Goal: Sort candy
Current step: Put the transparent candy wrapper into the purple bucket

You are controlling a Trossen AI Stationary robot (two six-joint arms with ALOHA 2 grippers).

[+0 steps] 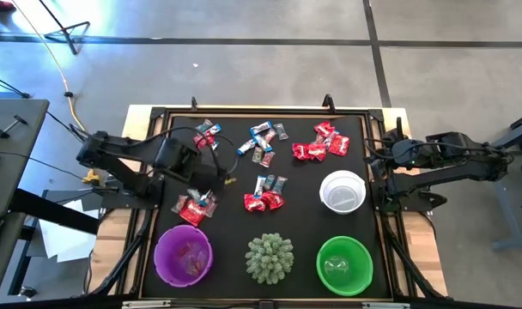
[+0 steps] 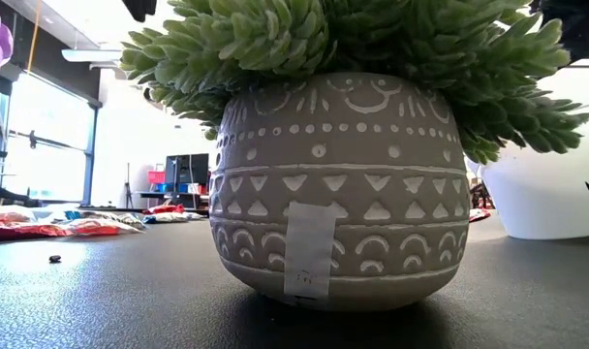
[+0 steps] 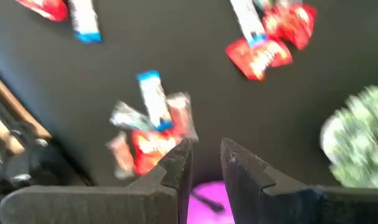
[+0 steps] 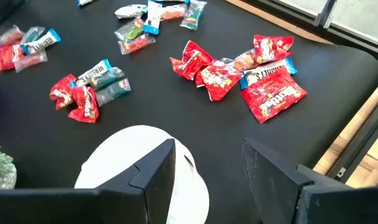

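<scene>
Small wrapped sweets lie in several heaps on the black mat: a red, blue-and-white and grey heap (image 1: 195,206) near the left edge, a middle heap (image 1: 265,196), and far heaps (image 1: 205,133), (image 1: 261,142), (image 1: 323,142). My left gripper (image 1: 218,176) hovers over the mat just beyond the near-left heap (image 3: 153,127); its fingers (image 3: 206,149) stand a little apart and nothing shows between them. My right gripper (image 1: 370,159) waits open at the table's right edge, its fingers (image 4: 207,149) just beyond the white bowl (image 4: 139,168).
Along the near edge stand a purple bowl (image 1: 183,255), a spiky pale-green plant (image 1: 270,257) in a patterned grey pot (image 2: 333,184), and a green bowl (image 1: 344,264). The white bowl (image 1: 342,190) sits at the right. A raised frame (image 1: 261,112) borders the mat.
</scene>
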